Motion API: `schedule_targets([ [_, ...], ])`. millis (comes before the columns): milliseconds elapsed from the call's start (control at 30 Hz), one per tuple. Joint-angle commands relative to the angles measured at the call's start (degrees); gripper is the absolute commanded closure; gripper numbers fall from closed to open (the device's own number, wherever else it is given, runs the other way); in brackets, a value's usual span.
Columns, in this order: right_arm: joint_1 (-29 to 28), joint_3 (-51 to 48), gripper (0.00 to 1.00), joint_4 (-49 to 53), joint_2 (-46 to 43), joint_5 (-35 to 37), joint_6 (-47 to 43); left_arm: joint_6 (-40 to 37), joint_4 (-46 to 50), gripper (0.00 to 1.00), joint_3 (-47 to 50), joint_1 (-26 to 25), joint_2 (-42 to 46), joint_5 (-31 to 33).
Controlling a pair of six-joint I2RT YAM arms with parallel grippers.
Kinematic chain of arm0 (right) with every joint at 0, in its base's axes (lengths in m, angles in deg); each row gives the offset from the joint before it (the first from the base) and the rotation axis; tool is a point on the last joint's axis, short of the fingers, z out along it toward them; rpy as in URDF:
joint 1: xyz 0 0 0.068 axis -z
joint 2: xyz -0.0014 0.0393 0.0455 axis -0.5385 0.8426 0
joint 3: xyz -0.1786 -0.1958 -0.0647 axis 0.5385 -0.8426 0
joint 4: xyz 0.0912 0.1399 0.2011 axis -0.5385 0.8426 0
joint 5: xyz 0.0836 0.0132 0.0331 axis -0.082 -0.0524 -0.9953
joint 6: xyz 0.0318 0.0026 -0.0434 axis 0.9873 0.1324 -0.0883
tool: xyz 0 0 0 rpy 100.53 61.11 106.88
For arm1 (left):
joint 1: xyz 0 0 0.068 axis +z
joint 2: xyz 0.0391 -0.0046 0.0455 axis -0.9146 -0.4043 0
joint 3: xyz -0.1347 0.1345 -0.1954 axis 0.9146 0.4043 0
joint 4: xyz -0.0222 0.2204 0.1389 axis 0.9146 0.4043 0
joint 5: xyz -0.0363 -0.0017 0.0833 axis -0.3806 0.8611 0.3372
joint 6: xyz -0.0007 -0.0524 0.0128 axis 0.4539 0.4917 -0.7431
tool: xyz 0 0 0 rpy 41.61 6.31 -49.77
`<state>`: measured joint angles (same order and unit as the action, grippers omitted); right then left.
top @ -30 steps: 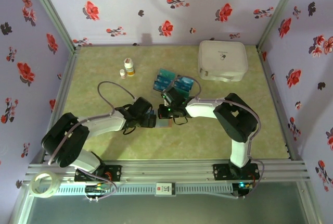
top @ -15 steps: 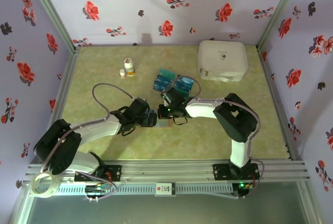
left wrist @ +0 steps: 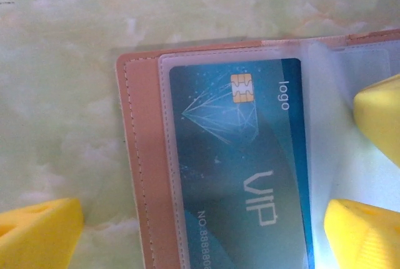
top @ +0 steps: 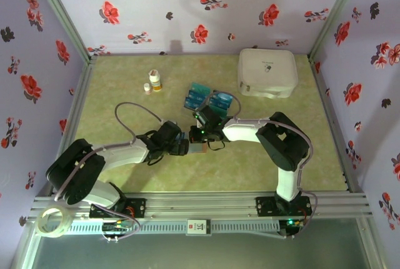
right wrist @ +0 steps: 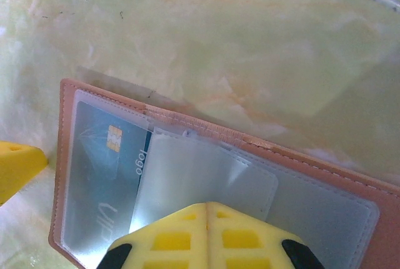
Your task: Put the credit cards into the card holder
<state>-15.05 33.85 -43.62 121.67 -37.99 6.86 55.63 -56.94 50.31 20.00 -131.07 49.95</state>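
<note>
Left gripper (top: 183, 146) spread, elbow shifted back — right gripper (right wrist: 206, 209) unmoved, pinching card holder (right wrist: 325, 203) sleeve

Lost the number's end on the sleeved card (left wrist: 244, 169) past the left wrist view's bottom edge. From above, found the card holder (top: 200, 149) mostly hidden beneath the left gripper (top: 185, 146) and right gripper (top: 199, 141).

Bright, even light; fairly sharp wrist close-ups
</note>
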Motion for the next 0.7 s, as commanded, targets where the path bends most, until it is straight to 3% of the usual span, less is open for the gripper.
schedule_targets([
  [0,-0.3,0.5,0.88,2.0,-1.2,0.5,0.4,1.1,-0.6,0.00,1.2,-0.4,-1.4,0.7],
  [100,0.1,-0.5,0.71,2.3,-4.0,1.7,0.5,1.2,-0.7,0.00,1.4,-0.4,-1.6,0.7],
  [167,0.3,-1.4,0.66,2.4,-5.3,2.5,0.6,1.2,-0.6,0.00,1.4,-0.5,-1.6,0.8],
  [667,0.5,-4.7,0.50,0.5,-6.7,3.5,2.2,1.3,-0.5,0.00,1.4,-0.4,-1.4,0.8],
])
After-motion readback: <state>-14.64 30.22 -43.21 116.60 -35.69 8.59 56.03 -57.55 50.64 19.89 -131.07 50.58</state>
